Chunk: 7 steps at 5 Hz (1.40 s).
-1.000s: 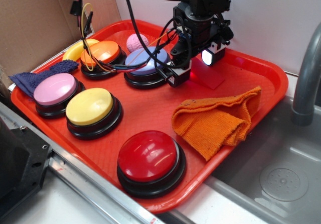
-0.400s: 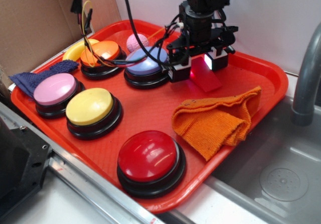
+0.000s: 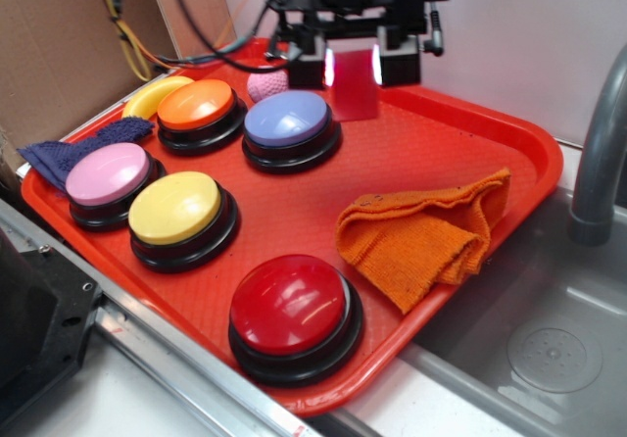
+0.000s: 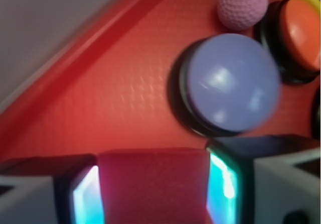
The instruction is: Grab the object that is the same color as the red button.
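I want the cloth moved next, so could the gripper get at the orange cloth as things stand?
Probably not yet: the gripper is shut on the red block. Otherwise the cloth lies uncovered on the tray.

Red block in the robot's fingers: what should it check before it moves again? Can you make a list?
1. Right thing picked: the red block matches the red button. Ok.
2. Held on both sides: the gripper has a finger pressed on each side. Ok.
3. Block off the tray: it hangs above it. Ok.
4. Clear of the purple button and pink ball: not touching. Ok.
5. Grip strong enough not to slip: cannot tell.
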Each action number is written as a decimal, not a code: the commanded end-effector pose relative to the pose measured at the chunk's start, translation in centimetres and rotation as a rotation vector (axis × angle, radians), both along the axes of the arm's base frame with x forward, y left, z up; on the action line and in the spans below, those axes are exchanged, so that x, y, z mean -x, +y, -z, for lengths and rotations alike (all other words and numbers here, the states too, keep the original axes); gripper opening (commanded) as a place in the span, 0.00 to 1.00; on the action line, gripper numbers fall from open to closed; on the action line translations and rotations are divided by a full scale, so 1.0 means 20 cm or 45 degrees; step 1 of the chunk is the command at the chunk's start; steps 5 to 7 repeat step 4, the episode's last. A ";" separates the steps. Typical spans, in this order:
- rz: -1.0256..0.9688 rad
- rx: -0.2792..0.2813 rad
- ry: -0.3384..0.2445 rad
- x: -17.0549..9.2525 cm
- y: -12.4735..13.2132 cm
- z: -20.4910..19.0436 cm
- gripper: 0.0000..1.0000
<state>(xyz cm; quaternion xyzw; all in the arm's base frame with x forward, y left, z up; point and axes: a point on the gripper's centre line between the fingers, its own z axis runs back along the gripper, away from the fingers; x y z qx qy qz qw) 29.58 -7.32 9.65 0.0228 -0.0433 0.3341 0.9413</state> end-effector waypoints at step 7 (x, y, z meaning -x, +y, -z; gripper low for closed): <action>0.566 0.223 -0.201 0.25 0.20 -0.65 0.00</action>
